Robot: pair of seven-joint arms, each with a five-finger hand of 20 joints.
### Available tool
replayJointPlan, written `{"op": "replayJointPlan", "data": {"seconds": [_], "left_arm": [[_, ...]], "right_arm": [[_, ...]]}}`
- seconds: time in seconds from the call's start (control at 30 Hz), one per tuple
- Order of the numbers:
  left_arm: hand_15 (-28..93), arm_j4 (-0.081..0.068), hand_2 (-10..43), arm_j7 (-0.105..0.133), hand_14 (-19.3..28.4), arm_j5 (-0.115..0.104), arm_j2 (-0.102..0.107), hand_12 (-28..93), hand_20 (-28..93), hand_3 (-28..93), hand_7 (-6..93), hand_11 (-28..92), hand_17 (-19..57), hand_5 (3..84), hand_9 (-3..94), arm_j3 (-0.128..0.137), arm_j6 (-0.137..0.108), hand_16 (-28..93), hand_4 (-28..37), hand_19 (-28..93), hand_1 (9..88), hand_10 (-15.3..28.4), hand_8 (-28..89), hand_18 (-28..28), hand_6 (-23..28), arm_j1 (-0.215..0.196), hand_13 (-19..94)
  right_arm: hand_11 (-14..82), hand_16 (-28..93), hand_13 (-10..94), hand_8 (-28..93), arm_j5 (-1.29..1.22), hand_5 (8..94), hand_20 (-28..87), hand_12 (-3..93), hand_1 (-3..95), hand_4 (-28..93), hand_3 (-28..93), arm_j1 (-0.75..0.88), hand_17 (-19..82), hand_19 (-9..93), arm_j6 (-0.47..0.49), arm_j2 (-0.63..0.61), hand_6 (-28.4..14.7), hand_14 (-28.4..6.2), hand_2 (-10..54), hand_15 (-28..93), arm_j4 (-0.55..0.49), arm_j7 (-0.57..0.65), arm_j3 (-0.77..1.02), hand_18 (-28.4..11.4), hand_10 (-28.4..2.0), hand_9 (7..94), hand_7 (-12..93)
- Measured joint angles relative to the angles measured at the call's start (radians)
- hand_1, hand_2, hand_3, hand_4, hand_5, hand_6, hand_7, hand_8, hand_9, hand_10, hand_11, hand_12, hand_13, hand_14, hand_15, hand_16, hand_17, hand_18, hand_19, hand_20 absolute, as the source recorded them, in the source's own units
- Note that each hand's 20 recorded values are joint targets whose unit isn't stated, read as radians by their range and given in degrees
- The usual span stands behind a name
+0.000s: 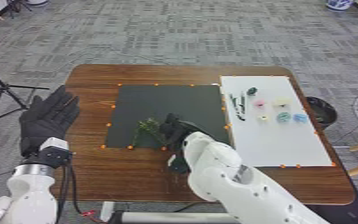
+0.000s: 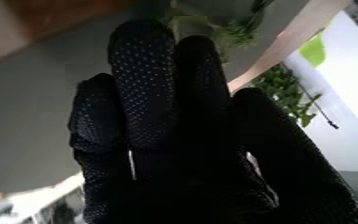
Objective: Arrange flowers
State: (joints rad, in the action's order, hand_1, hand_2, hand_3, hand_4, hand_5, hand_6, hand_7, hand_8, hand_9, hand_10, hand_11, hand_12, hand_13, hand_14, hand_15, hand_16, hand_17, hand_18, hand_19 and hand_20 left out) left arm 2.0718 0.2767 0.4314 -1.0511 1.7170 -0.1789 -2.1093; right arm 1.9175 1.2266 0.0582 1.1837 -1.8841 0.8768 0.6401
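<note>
My right hand [image 1: 177,131] is low over the dark mat [image 1: 162,97], beside green sprigs [image 1: 147,127] near the mat's front edge. Its gloved fingers [image 2: 149,95] are curled in the right wrist view, with some greenery [image 2: 235,35] beyond the fingertips; contact cannot be told. Leafy green pieces [image 2: 284,92] show farther off there. My left hand [image 1: 47,117] hovers by the table's left edge, fingers straight. On the white sheet [image 1: 282,145] lie pink [image 1: 260,103], pale yellow [image 1: 281,102], small cream [image 1: 264,118] and blue [image 1: 301,118] flower heads, with dark green stems [image 1: 238,107] and a leafy piece [image 1: 252,91].
Orange markers dot the borders of the mat and sheet on the brown table [image 1: 122,180]. A dark round bin [image 1: 321,111] stands beyond the right edge, and a black tripod [image 1: 7,90] stands on the left. My right forearm crosses the table's front.
</note>
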Motion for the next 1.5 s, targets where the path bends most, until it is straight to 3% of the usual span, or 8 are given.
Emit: {"op": "replayJointPlan", "data": {"seconds": [0.13, 0.33, 0.47, 0.63, 0.77, 1.03, 1.17, 1.5], "left_arm": [[26, 0.000, 19.3, 0.002, 14.9, -0.006, 0.000, 8, 7, 70, 8.8, 22, -8.6, 41.1, 30.7, 0.002, 0.000, -5, -28.3, 32, 23.1, 16.1, -8, 12.7, 9.7, -0.005, 22], [23, 0.002, 19.3, 0.008, 14.2, -0.010, -0.011, 8, 7, 70, 8.5, 21, -8.5, 40.9, 30.5, 0.017, 0.001, -5, -28.3, 31, 23.1, 16.1, -8, 12.7, 9.6, -0.019, 22], [20, 0.005, 19.4, 0.009, 13.7, -0.010, -0.028, 8, 7, 69, 7.3, 19, -8.5, 40.4, 30.1, 0.048, 0.009, -5, -28.3, 30, 23.0, 15.6, -8, 12.6, 9.5, -0.035, 22], [18, 0.015, 19.4, 0.009, 12.9, -0.009, -0.050, 8, 7, 69, 6.2, 17, -8.4, 39.9, 29.9, 0.100, 0.024, -4, -28.3, 30, 22.8, 15.1, -7, 12.5, 9.1, -0.065, 22], [17, 0.022, 19.4, 0.009, 12.5, -0.009, -0.057, 8, 7, 69, 6.1, 17, -8.4, 39.9, 29.9, 0.120, 0.028, -4, -28.3, 29, 22.6, 15.0, -7, 12.5, 9.0, -0.087, 22], [18, 0.022, 19.3, 0.013, 13.2, -0.009, -0.058, 9, 8, 69, 6.4, 17, -8.4, 40.0, 29.9, 0.119, 0.027, -3, -28.3, 29, 22.8, 15.1, -7, 12.5, 9.1, -0.089, 22], [18, 0.021, 19.2, 0.015, 13.5, -0.010, -0.057, 9, 8, 69, 6.6, 17, -8.5, 40.1, 29.9, 0.116, 0.026, -3, -28.3, 30, 22.9, 15.3, -7, 12.5, 9.1, -0.083, 22], [20, 0.017, 19.2, 0.015, 14.6, -0.011, -0.048, 10, 8, 69, 7.0, 18, -8.4, 40.1, 29.9, 0.091, 0.020, -2, -28.3, 30, 22.9, 15.6, -7, 12.6, 9.4, -0.059, 21]], "right_arm": [[11.5, 26, 82, -15, -0.001, 66.2, 23, 13.7, 26.3, -10, 69, -0.004, 50, 93, -0.006, -0.001, -8.1, -9.7, 25.7, 51, -0.006, 0.053, 0.001, -21.6, -22.7, 73.8, 61], [13.0, 27, 76, -7, -0.030, 65.9, 25, 15.8, 27.4, -12, 67, 0.005, 44, 93, -0.004, -0.023, -8.2, -10.9, 19.6, 56, -0.065, 0.009, 0.041, -23.0, -21.3, 68.8, 24], [12.7, 26, 74, -7, -0.012, 61.6, 25, 15.8, 27.3, -13, 69, 0.029, 43, 93, -0.020, -0.054, -9.0, -11.3, 14.7, 58, -0.113, -0.046, 0.120, -23.2, -21.2, 65.4, 15], [11.6, 26, 69, -7, 0.038, 58.9, 26, 15.8, 30.8, -15, 70, 0.066, 39, 91, -0.104, -0.143, -8.8, -11.8, 7.3, 61, -0.150, -0.048, 0.251, -22.7, -20.1, 60.3, 13], [11.2, 25, 67, -7, 0.073, 56.6, 29, 15.8, 33.3, -17, 71, 0.120, 38, 89, -0.104, -0.251, -8.5, -11.8, 3.1, 63, -0.161, -0.062, 0.386, -22.5, -19.2, 57.6, 13], [14.0, 25, 70, -7, 0.064, 59.2, 32, 16.5, 33.6, -22, 66, 0.242, 40, 91, -0.101, -0.415, -8.7, -10.5, -8.0, 66, -0.143, -0.014, 0.565, -22.5, -18.5, 62.0, 12], [22.2, 28, 70, -7, 0.144, 61.9, 34, 20.6, 33.0, -26, 61, 0.243, 42, 92, -0.110, -0.423, -8.1, -10.4, -9.5, 69, -0.109, 0.034, 0.518, -22.4, -17.5, 66.9, 12], [42.3, 38, 71, -7, 0.231, 63.4, 41, 32.1, 33.3, -27, 56, 0.136, 43, 93, -0.085, -0.377, -8.7, -11.0, -9.5, 73, -0.047, 0.057, 0.335, -23.6, -16.8, 67.9, 9]]}}
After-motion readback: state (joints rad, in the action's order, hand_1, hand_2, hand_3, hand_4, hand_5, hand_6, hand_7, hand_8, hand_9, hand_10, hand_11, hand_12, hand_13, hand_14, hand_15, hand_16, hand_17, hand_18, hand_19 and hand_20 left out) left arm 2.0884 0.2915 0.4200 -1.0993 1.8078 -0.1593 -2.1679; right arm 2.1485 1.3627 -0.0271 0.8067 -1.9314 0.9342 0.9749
